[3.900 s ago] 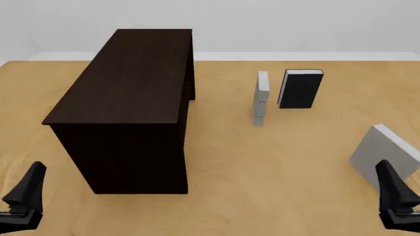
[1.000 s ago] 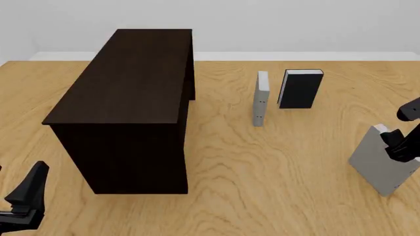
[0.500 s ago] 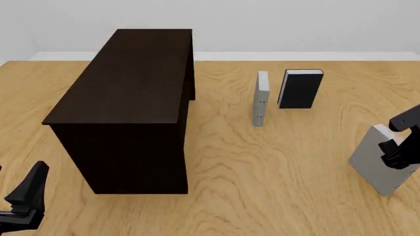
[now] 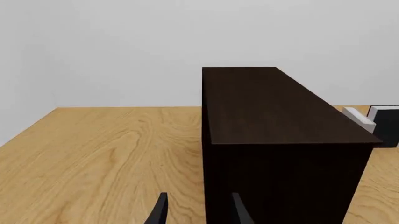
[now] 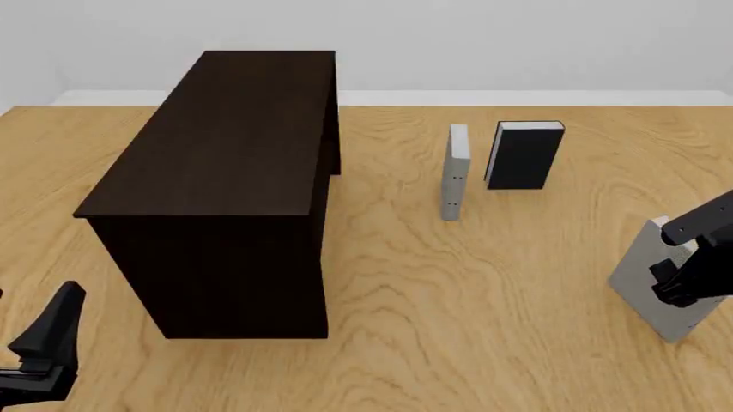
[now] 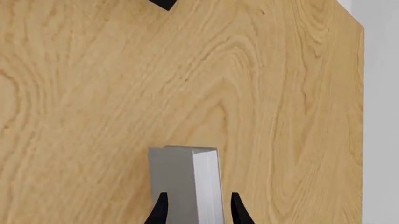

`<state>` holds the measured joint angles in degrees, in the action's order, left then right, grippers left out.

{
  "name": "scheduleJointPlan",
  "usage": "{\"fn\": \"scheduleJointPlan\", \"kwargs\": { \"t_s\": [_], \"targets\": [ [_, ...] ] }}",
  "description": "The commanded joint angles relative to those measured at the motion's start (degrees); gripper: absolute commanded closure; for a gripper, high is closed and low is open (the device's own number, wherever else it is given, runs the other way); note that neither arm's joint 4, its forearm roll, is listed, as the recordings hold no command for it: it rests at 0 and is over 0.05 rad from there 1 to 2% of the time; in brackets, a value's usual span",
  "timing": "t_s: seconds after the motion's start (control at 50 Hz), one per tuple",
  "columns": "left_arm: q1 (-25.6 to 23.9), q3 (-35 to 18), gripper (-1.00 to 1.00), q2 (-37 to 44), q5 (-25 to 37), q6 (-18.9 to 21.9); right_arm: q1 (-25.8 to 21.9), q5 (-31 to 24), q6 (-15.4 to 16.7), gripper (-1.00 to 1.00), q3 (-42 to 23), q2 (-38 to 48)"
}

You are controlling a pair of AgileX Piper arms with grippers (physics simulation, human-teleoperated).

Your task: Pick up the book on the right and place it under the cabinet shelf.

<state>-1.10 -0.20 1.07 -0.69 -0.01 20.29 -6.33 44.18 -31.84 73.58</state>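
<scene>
The light-grey book [image 5: 639, 290] stands tilted on the table at the far right. In the right wrist view it [image 6: 184, 179] shows edge-on, with white pages on one side. My right gripper [image 5: 678, 287] is down over its top edge, open, with one finger [image 6: 160, 211] on each side of the book. The dark-brown cabinet shelf [image 5: 218, 154] stands on the left of the table and fills most of the right half of the left wrist view [image 4: 281, 140]. My left gripper [image 5: 44, 348] is open and empty at the front left, near the cabinet's front end.
A narrow grey-white book [image 5: 455, 172] stands edge-on mid-table, with a black-covered book [image 5: 524, 154] upright just right of it. Both show past the cabinet in the left wrist view [image 4: 360, 117]. Bare wooden table lies between the cabinet and the light-grey book.
</scene>
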Motion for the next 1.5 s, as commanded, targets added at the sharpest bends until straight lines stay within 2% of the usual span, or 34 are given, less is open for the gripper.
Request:
{"fn": "scheduleJointPlan", "kwargs": {
  "t_s": [0.02, 0.18, 0.2, 0.58, 0.82, 0.86, 0.96, 1.1, 1.18, 1.24, 1.5],
  "targets": [
    [0.0, 0.0, -1.00, 0.0, 0.0, 0.0, 1.3, 3.9, 0.5, -1.00, 0.3, 5.1],
    [0.0, 0.0, -1.00, 0.0, 0.0, 0.0, 3.0, 6.5, 1.6, -1.00, 0.0, 8.4],
    [0.0, 0.0, -1.00, 0.0, 0.0, 0.0, 2.8, 6.6, 1.7, 1.00, 0.2, 8.2],
    [0.0, 0.0, -1.00, 0.0, 0.0, 0.0, 2.0, 4.2, 1.5, 1.00, -0.1, 5.0],
    [0.0, 0.0, -1.00, 0.0, 0.0, 0.0, -1.4, -3.0, -1.5, 1.00, -2.5, -6.0],
    [0.0, 0.0, -1.00, 0.0, 0.0, 0.0, -2.2, -5.1, -3.0, 1.00, -3.6, -7.2],
    [0.0, 0.0, -1.00, 0.0, 0.0, 0.0, -3.0, -7.5, -3.6, 1.00, -4.6, -11.8],
    [0.0, 0.0, -1.00, 0.0, 0.0, 0.0, -5.4, -11.4, -7.3, 1.00, -7.0, -17.5],
    [0.0, 0.0, -1.00, 0.0, 0.0, 0.0, -7.6, -12.9, -10.8, 1.00, -9.4, -21.9],
    [0.0, 0.0, -1.00, 0.0, 0.0, 0.0, -10.8, -15.9, -14.6, 1.00, -11.0, -25.1],
    [0.0, 0.0, -1.00, 0.0, 0.0, 0.0, -19.4, -21.0, -24.9, 1.00, -13.4, -33.0]
  ]
}}
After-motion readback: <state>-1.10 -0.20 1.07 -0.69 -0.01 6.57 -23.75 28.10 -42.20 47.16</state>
